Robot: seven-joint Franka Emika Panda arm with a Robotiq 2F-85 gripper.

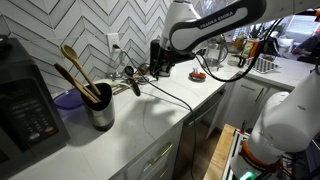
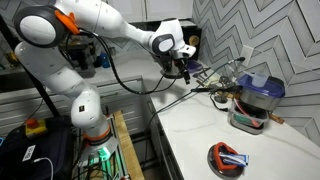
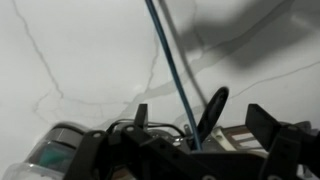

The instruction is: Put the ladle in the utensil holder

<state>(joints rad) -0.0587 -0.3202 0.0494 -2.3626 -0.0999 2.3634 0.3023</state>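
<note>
The ladle (image 1: 133, 84) has a black handle and lies on the white counter near the tiled wall. Its metal bowl end is hard to make out. In the wrist view the black handle (image 3: 211, 110) stands between my gripper's fingers (image 3: 203, 122), which are spread wide and do not touch it. The gripper shows in both exterior views (image 1: 159, 64) (image 2: 185, 68), well above the counter by the wall. The steel utensil holder (image 1: 101, 111) (image 2: 246, 109) stands further along the counter, apart from the gripper. It holds wooden spoons (image 1: 78, 72).
A purple bowl (image 1: 68, 100) (image 2: 262, 88) sits behind the holder. A dark cable (image 1: 170, 93) (image 3: 168, 60) runs across the counter under the gripper. A red dish (image 2: 228, 157) (image 1: 198, 75) lies near the counter edge. A black appliance (image 1: 25, 100) stands at the counter's end.
</note>
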